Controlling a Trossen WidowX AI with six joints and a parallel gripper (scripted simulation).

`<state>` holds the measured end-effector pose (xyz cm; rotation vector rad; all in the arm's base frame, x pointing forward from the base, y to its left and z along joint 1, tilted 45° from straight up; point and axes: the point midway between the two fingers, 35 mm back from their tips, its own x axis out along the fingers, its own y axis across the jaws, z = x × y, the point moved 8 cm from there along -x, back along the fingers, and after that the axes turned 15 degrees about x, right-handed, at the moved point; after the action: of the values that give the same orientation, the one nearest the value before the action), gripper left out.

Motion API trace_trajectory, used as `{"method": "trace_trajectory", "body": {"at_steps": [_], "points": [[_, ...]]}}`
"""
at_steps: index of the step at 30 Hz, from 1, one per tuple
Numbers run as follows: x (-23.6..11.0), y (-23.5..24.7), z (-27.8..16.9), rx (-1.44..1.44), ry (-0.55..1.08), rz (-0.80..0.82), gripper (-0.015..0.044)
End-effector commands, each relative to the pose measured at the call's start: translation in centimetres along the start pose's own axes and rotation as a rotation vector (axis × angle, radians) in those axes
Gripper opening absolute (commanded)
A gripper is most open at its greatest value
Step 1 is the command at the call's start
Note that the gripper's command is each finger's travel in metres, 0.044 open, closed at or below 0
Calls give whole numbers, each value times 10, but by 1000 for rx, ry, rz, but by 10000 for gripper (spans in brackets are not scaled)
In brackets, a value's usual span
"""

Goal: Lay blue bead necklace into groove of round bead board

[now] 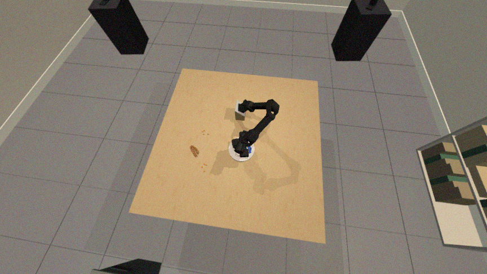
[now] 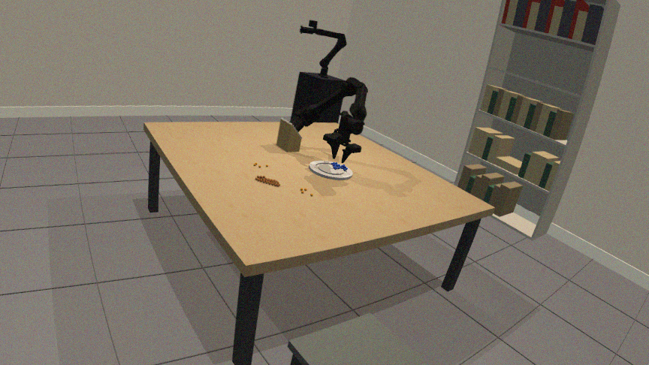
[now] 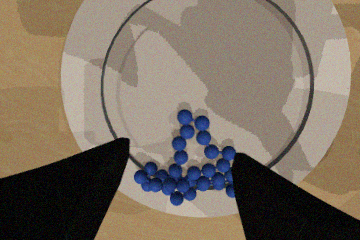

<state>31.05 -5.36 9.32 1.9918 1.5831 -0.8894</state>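
Note:
The round white bead board (image 1: 233,156) (image 2: 315,170) (image 3: 80,95) lies on the table, with a dark circular groove line. The blue bead necklace (image 1: 249,149) (image 2: 339,167) (image 3: 183,185) is bunched on one side of it. In the wrist view, most beads heap across the groove at the bottom, and a narrow loop points inward towards the board's middle. My gripper (image 2: 339,159) (image 3: 181,154) is open and empty, a little above the board, its fingertips on either side of most of the bunch. The right finger hides the bunch's right end in the wrist view.
An oval cluster of brown beads (image 1: 194,150) (image 2: 267,181) lies on the table (image 1: 279,210) (image 2: 372,227), left of the board. Small orange-brown beads lie in two loose groups near it. A wedge-shaped block (image 1: 240,115) (image 2: 288,136) stands at my arm's base.

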Motion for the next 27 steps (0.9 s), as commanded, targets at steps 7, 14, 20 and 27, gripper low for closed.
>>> {"method": "trace_trajectory", "body": {"at_steps": [7,14,20,27], "points": [[8,-3,-3,59,3,-5,250],[9,-2,-3,50,1,2,250],[18,-2,-3,53,2,0,250],[29,-3,-3,56,3,-3,250]]}}
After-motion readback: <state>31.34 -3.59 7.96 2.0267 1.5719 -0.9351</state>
